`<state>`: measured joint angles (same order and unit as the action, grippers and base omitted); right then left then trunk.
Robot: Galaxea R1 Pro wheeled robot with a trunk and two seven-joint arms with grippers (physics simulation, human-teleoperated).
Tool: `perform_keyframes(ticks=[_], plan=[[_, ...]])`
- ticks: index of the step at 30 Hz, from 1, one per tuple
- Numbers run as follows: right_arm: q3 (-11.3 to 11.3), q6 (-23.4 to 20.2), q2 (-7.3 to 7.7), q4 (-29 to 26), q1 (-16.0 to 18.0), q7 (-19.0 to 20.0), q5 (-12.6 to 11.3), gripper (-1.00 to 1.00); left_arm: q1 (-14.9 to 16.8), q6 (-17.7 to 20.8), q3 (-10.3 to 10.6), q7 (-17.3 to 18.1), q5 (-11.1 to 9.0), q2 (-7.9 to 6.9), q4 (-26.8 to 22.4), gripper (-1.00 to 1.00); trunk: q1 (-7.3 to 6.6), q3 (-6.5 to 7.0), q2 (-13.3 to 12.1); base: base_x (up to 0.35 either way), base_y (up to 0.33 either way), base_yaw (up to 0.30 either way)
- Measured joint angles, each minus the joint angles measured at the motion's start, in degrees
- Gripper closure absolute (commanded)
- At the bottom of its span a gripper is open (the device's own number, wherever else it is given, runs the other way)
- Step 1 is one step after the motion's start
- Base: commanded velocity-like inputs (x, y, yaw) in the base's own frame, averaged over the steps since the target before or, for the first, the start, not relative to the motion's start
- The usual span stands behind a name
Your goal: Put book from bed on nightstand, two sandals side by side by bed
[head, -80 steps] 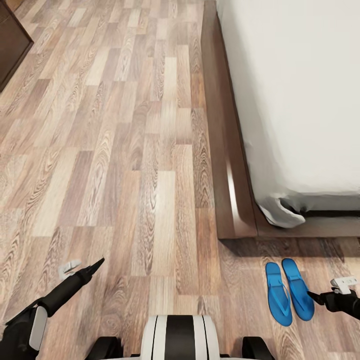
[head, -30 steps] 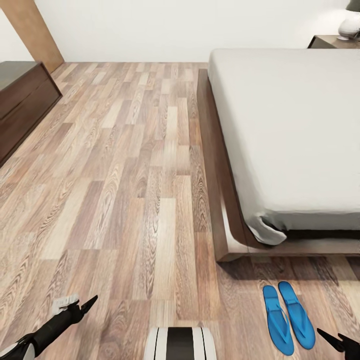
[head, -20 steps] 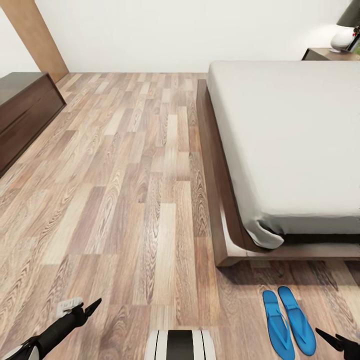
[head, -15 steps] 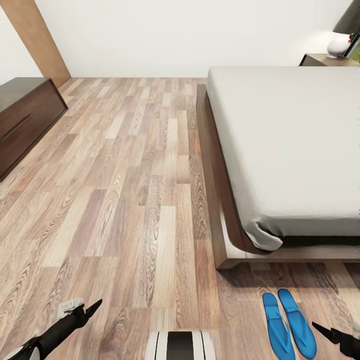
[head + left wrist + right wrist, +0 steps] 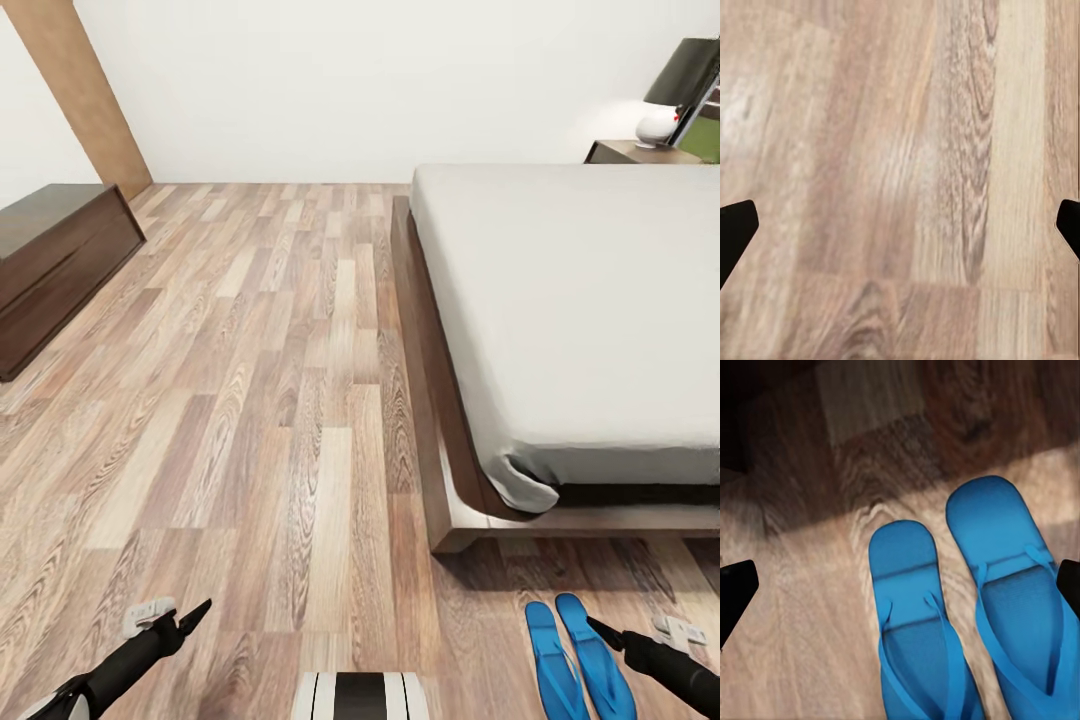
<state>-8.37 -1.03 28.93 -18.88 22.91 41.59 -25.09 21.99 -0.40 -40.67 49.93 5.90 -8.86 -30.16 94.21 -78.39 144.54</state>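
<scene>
Sandals (image 5: 575, 660) lie side by side on the floor (image 5: 250, 400) off the bed's (image 5: 570, 320) foot in the head view, just beside the right gripper (image 5: 606, 633), far from the left gripper (image 5: 190, 615). Left wrist view: jaws spread over bare planks. Right wrist view: open jaws straddle both sandals (image 5: 967, 622), long axes pointing at the bed.

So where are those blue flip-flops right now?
In the head view the two sandals lie side by side on the wood floor, just past the foot corner of the bed, beside the right tool.
</scene>
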Motion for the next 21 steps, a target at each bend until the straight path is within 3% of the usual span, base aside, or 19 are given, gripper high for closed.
perform_keyframes(ticks=[4,10,14,21], plan=[[0.0,0.3,-0.08,0.0,0.0,-0.2,0.0,-1.00,0.0,0.0,0.0,-0.1,0.1,0.11,1.3,-1.00,-0.10,0.89,-0.1,0.000,0.000,0.000],[0.0,0.5,-0.10,0.0,0.0,-0.2,0.0,-1.00,0.0,-1.1,0.0,-0.2,0.1,0.20,2.9,-1.00,-0.10,0.89,-0.1,0.000,0.000,0.000],[0.2,1.7,-1.40,1.3,-0.1,-0.4,1.0,-1.00,-0.2,-1.3,1.3,-1.4,0.2,1.50,4.2,-1.00,-0.10,0.89,-0.1,0.000,0.000,0.000],[0.1,1.4,-3.68,3.5,-0.1,-0.3,1.1,-1.00,-1.3,-1.3,1.1,-1.6,0.4,3.11,6.4,-1.00,-0.10,0.89,-0.1,0.000,0.000,0.000]])
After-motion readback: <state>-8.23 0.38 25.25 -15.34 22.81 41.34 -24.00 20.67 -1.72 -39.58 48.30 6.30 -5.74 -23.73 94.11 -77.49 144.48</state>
